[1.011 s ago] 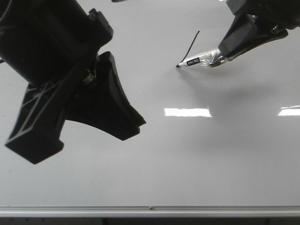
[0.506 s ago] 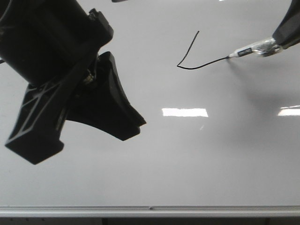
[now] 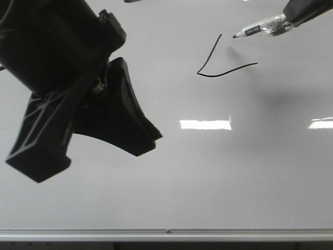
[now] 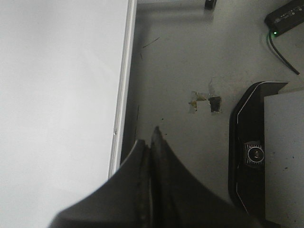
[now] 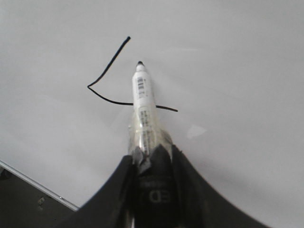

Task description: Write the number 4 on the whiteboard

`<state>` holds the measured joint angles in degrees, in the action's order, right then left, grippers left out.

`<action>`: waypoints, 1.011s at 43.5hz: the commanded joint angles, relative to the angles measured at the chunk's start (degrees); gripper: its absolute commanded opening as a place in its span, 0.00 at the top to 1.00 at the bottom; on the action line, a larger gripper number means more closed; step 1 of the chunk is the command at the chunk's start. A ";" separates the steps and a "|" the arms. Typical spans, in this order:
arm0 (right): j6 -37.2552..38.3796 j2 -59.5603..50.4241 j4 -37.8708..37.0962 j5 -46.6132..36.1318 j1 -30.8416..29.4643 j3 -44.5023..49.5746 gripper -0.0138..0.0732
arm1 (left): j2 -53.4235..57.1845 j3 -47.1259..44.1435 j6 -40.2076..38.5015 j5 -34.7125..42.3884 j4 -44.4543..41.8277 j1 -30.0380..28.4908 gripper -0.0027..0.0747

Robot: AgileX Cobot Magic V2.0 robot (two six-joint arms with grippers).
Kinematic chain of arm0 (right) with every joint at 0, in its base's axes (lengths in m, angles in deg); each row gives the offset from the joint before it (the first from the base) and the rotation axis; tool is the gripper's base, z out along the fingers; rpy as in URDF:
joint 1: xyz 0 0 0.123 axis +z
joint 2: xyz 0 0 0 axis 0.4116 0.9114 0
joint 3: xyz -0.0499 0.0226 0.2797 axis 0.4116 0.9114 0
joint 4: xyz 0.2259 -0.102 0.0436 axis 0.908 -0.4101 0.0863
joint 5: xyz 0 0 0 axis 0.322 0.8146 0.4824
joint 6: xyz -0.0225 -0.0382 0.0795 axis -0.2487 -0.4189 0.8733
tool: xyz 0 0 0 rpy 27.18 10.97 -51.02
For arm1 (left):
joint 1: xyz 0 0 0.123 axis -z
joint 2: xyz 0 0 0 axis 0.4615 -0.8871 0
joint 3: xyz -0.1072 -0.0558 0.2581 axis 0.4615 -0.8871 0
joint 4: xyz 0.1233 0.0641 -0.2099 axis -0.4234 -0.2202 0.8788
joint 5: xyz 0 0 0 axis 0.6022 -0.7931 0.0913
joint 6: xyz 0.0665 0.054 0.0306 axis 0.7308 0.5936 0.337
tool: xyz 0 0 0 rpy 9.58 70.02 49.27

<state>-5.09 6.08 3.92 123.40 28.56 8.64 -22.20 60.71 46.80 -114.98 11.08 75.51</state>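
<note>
- right gripper (image 5: 151, 164): black moulded plastic fingers pinched on a marker (image 3: 258, 28), clear tape wrapped round the barrel where it's gripped
- marker barrel is white with a black tip; small barcode-style label near the tip, print too small to read. embossed letters on the gripper body in the right wrist view look like "ed", partly cut off
- marker tip sits off the ink, just right of the top of the slanted stroke in the front view; can't tell whether it touches the board
- number 4 (image 3: 221, 61): thin black line, only a slanted stroke and a curved crossbar drawn, in the board's upper middle
- whiteboard (image 3: 208, 177): glossy pale grey, bright rectangular light reflections, silver metal rail (image 3: 166, 234) along the near edge
- left gripper (image 4: 152, 147): matte black, flared wedge-shaped fingers pressed together, holding nothing, above the board's edge
- left wrist view also shows the grey table (image 4: 180, 71) beside the board, with torn tape scraps (image 4: 204, 100)
</note>
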 commanded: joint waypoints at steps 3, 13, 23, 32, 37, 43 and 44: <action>0.00 -0.09 1.17 -3.65 0.09 -2.51 0.91 | 2.01 1.76 -0.49 2.21 1.44 0.31 0.99; 0.00 1.78 0.60 0.67 0.09 -2.06 0.91 | 2.01 1.76 -0.49 2.21 1.44 0.31 0.99; 0.43 2.24 0.04 2.66 0.21 5.58 0.91 | 2.01 1.76 -0.49 2.21 1.44 0.31 0.99; 0.43 -0.67 0.20 6.58 1.12 7.29 0.91 | 2.01 1.76 -0.49 2.35 1.44 0.31 0.98; -1.90 -4.54 0.09 9.99 5.02 6.32 0.91 | 2.01 1.76 -0.49 5.00 1.44 0.31 0.83; -5.18 -6.32 0.03 11.09 11.78 6.05 0.91 | 3.78 1.76 -0.49 13.38 1.44 0.31 0.41; -5.51 -6.34 -0.02 11.13 13.18 6.05 0.91 | 4.25 1.76 -0.49 14.19 1.44 0.31 0.35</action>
<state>-8.19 1.76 2.55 134.69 38.31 16.50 -21.35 60.71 46.80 -108.32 11.18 75.51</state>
